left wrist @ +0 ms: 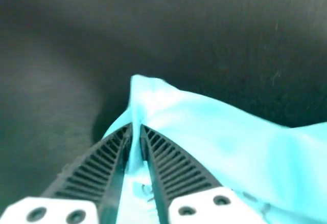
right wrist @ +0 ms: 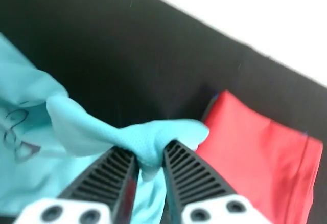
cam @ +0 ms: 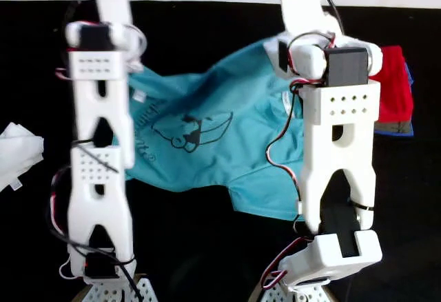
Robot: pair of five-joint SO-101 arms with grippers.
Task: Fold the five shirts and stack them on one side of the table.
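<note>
Currently: teal shirt [cam: 207,143], centre frame on black worktop [cam: 207,247], upper edge pinched by left hand [left wrist: 135,129] and right hand [right wrist: 152,157], both clamped on thin folds; likely risk: cloth slipping free under uneven pull.

A teal shirt [cam: 207,154] with a dark printed graphic is spread rumpled and unfolded across the middle of the black bench [cam: 193,247], with one bunched edge pinched in the left pincer [left wrist: 135,132] and another in the right pincer [right wrist: 150,155]. A folded red shirt [cam: 394,81] is laid flat at the far right of the bench, just beside the teal shirt, stacked on a grey folded piece [cam: 393,128], with a blue edge [cam: 411,74] showing. A crumpled white shirt [cam: 17,152] is seen at the left edge, well apart from the rest.
</note>
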